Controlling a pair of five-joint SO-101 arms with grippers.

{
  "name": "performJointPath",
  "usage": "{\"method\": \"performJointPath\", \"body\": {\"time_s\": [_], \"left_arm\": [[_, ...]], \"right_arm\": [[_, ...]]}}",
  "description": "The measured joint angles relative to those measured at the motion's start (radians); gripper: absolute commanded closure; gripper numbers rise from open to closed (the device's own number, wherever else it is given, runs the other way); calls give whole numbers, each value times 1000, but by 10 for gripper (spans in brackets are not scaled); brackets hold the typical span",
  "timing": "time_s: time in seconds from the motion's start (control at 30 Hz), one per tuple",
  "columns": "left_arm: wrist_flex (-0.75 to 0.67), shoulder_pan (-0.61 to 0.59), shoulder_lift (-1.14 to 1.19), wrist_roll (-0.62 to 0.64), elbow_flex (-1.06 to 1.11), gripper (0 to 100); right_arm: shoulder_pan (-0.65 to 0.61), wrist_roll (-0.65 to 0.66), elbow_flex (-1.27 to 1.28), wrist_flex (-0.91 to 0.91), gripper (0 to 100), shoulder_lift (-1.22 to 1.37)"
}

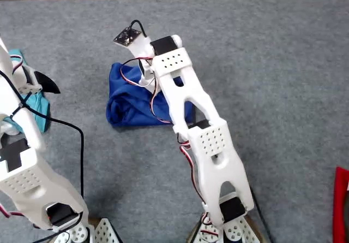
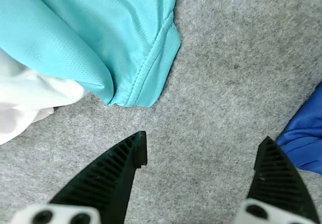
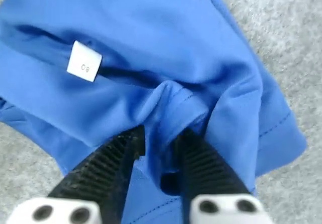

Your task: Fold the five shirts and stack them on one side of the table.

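A crumpled blue shirt point(image 1: 133, 104) lies on the grey table left of centre. The right arm stretches over it, and my right gripper point(image 3: 160, 139) is closing on a raised fold of the blue shirt point(image 3: 166, 58), near its white neck label point(image 3: 84, 68). A teal shirt point(image 1: 38, 107) lies at the table's left edge, under the left arm. My left gripper point(image 2: 204, 151) hangs open over bare carpet beside the teal shirt point(image 2: 95, 32), which rests on a white garment point(image 2: 25, 100). A corner of the blue shirt point(image 2: 306, 143) shows beyond one finger.
A red garment point(image 1: 341, 202) pokes in at the table's right edge. Grey carpet covers the table point(image 1: 272, 63), with open room at the back and right. Cables trail from both arms' bases near the front edge.
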Motion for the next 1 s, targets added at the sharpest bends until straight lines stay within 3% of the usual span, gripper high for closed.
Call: {"method": "performJointPath", "body": {"time_s": [0.67, 1.0], "left_arm": [[0, 3, 15, -5, 0, 657], [0, 3, 15, -8, 0, 657]], "right_arm": [[37, 0, -121, 161, 993, 2], [57, 9, 183, 161, 993, -149]]}}
